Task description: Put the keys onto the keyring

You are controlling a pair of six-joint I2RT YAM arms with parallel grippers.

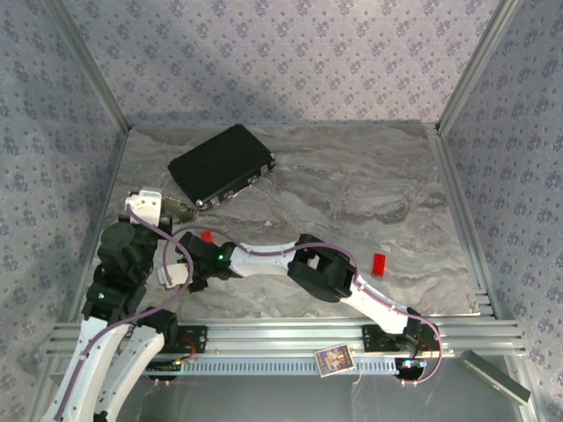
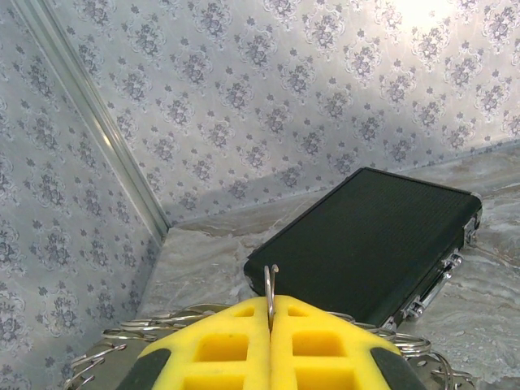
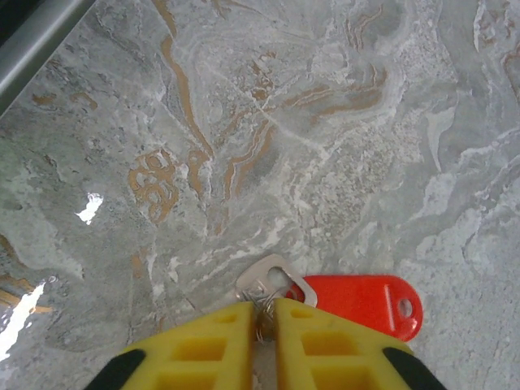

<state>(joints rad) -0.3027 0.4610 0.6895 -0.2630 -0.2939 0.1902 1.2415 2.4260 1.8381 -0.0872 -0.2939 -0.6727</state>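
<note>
Patterned walls (image 1: 264, 61), marbled table (image 1: 378, 202), perhaps aluminium posts (image 1: 88, 66)

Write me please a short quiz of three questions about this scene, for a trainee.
1. True or false: the left gripper is shut on the thin metal keyring.
2. What lies right beside the silver key that the right gripper pinches? A) a green block B) a red plastic tag C) a yellow ball
3. Fill in: the black case lies toward the ____ left corner of the table, as seen from the arms.

Key: 1 true; 2 B; 3 far.
</note>
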